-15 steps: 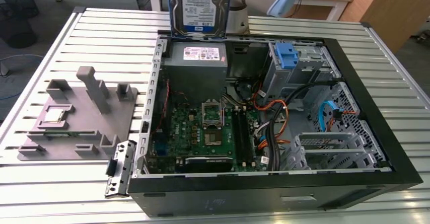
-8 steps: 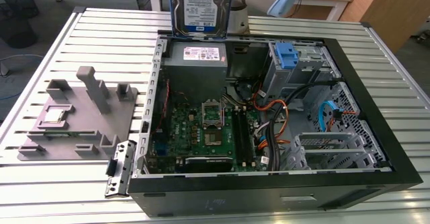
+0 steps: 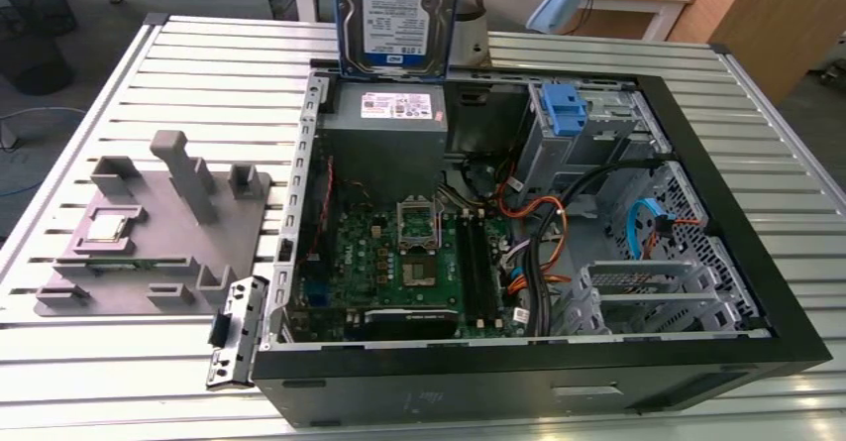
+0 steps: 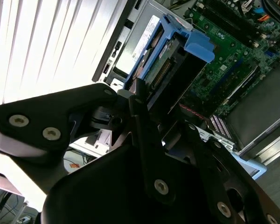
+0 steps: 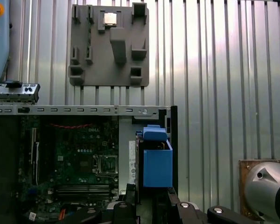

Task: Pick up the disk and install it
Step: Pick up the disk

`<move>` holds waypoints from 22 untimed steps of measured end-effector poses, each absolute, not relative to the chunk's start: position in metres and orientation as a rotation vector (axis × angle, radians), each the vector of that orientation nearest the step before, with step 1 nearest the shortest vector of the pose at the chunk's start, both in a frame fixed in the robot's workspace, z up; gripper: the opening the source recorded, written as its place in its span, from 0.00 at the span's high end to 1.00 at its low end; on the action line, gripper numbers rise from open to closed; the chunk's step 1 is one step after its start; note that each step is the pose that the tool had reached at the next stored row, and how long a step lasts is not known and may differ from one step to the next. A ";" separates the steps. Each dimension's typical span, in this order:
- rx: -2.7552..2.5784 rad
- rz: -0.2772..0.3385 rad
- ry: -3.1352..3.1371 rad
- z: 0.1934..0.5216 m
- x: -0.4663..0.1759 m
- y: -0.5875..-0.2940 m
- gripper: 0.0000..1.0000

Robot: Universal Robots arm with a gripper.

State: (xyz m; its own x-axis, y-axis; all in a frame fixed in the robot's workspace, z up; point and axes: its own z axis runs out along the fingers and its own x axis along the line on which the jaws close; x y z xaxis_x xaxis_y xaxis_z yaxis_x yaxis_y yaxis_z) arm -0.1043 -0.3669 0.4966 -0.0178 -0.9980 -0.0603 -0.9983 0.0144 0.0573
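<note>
Tool (image 4: pixel 163 108) grips disk (image 3: pixel 394 15) above case (image 3: pixel 529 367).

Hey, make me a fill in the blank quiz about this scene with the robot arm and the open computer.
1. The gripper is shut on the ____.
2. The disk has a carrier frame coloured ____.
3. The processor chip lies on the grey fixture, on the exterior view's ____ of the computer case.
Missing words: disk; blue; left.
</note>
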 end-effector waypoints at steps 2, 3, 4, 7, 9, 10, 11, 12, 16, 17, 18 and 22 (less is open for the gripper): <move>-2.199 0.130 2.236 0.497 -0.104 -0.368 0.65; -2.199 0.131 2.236 0.497 -0.104 -0.369 0.65; -2.199 0.131 2.236 0.496 -0.104 -0.370 0.65; -2.199 0.131 2.236 0.496 -0.104 -0.371 0.65; -2.198 0.130 2.237 0.496 -0.104 -0.372 0.65; -2.198 0.131 2.237 0.496 -0.104 -0.373 0.65; -2.198 0.131 2.237 0.496 -0.104 -0.373 0.65; -2.198 0.131 2.237 0.496 -0.104 -0.374 0.65; -2.197 0.131 2.238 0.496 -0.104 -0.375 0.65; -2.196 0.131 2.238 0.496 -0.104 -0.376 0.65; -2.196 0.131 2.238 0.496 -0.104 -0.376 0.65; -2.195 0.131 2.239 0.496 -0.104 -0.378 0.65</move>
State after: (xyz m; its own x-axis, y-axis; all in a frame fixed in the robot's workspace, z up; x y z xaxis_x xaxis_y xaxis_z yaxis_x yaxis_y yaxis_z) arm -0.1038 -0.3776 0.4956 -0.0214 -0.9979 -0.0604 -0.9982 0.0179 0.0572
